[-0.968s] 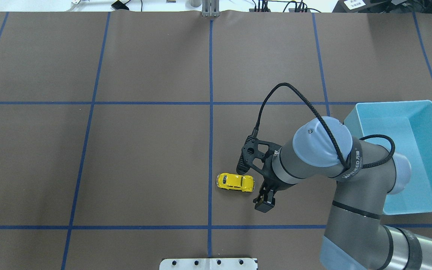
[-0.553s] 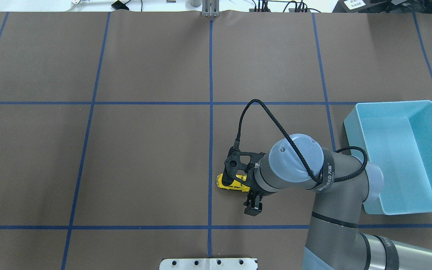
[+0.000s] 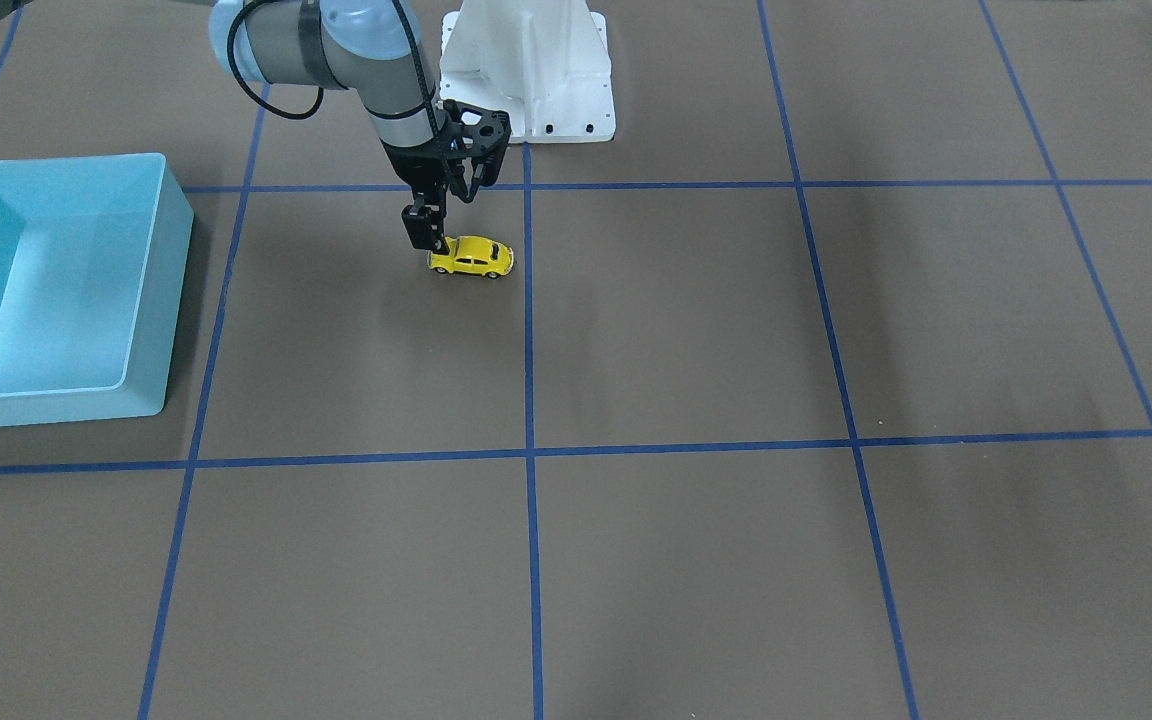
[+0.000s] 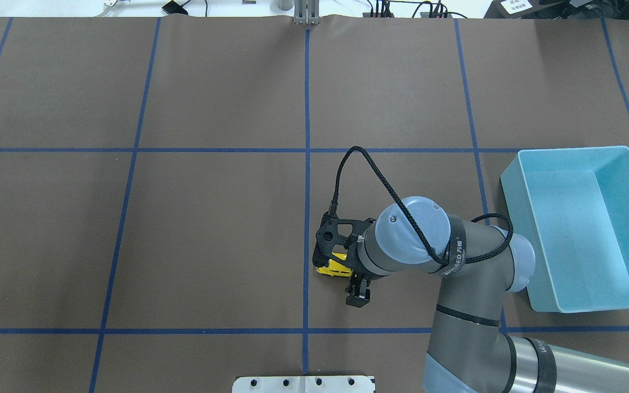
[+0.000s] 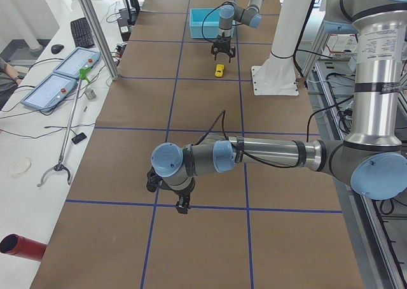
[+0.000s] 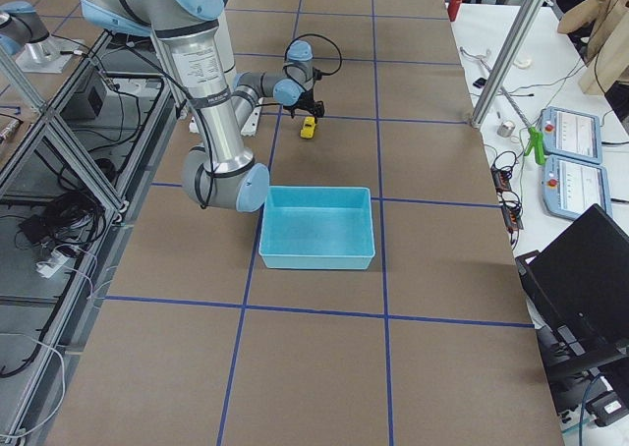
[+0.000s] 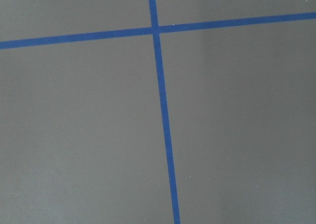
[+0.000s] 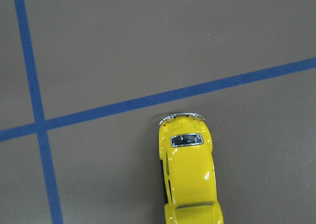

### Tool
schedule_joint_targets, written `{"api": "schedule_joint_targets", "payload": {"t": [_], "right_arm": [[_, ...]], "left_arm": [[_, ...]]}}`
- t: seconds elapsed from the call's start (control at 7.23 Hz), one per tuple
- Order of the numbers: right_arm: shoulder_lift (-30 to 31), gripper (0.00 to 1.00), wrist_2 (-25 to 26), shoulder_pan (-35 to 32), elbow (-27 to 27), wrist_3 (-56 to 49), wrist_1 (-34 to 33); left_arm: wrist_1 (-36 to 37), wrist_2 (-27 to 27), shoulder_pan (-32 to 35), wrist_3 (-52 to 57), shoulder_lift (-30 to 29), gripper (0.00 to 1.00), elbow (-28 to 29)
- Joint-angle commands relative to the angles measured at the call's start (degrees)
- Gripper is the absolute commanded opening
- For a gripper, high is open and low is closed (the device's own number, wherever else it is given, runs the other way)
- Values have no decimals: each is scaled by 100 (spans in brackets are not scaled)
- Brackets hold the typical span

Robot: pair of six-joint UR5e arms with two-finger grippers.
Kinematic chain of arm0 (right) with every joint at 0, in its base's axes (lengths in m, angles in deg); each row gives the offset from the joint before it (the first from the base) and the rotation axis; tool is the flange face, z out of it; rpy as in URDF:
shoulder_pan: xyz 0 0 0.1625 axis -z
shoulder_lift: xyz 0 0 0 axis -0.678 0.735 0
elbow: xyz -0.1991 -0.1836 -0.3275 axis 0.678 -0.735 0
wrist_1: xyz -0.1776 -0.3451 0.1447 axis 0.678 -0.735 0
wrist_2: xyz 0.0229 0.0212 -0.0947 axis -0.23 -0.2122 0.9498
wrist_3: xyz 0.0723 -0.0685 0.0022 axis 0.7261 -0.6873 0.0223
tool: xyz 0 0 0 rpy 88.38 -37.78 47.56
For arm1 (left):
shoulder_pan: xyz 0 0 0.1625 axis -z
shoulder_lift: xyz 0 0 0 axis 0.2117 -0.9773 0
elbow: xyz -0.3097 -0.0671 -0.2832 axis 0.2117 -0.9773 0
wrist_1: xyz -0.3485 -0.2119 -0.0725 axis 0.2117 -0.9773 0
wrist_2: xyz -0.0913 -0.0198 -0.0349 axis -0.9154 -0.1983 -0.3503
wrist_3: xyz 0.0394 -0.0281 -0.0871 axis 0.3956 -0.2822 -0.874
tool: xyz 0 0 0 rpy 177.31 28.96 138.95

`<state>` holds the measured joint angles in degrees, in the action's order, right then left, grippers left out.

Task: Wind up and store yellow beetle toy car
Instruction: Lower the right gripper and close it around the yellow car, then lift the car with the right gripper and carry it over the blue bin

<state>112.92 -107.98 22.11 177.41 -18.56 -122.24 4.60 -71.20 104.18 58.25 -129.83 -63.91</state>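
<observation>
**A:** What is the surface like?

**B:** A brown table [image 4: 211,218], ruled into big squares by blue tape lines [image 4: 307,109].

**A:** Start at the left, then.

**B:** The left gripper [image 5: 168,197] hangs high over bare table near a crossing of the lines. It appears in the side view alone, so I cannot tell how its jaws stand.

**A:** And the middle?

**B:** The yellow beetle toy car [image 4: 333,266] stands on its wheels on the table, just right of the centre line and lying crosswise. The right gripper [image 4: 342,274] points down over it with its jaws spread apart. One finger [image 4: 358,297] shows on the robot's side of the car, clear of the body. The other is hidden under the wrist's camera mount.

**A:** Further right?

**B:** The light blue bin [image 4: 582,240] sits on the table beyond the right arm's elbow, well apart from the car.
</observation>
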Motion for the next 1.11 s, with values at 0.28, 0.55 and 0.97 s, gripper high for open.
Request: {"api": "schedule_joint_targets", "payload": {"t": [0.28, 0.55, 0.97], "right_arm": [[-133, 100, 54, -7, -514, 28, 667], [-116, 98, 54, 1, -540, 20, 667], [-116, 92, 45, 1, -628, 20, 684]], "left_arm": [[5, 29, 32, 8, 7, 100, -6], [-3, 29, 32, -1, -2, 100, -6], [5, 38, 32, -1, 7, 100, 2]]}}
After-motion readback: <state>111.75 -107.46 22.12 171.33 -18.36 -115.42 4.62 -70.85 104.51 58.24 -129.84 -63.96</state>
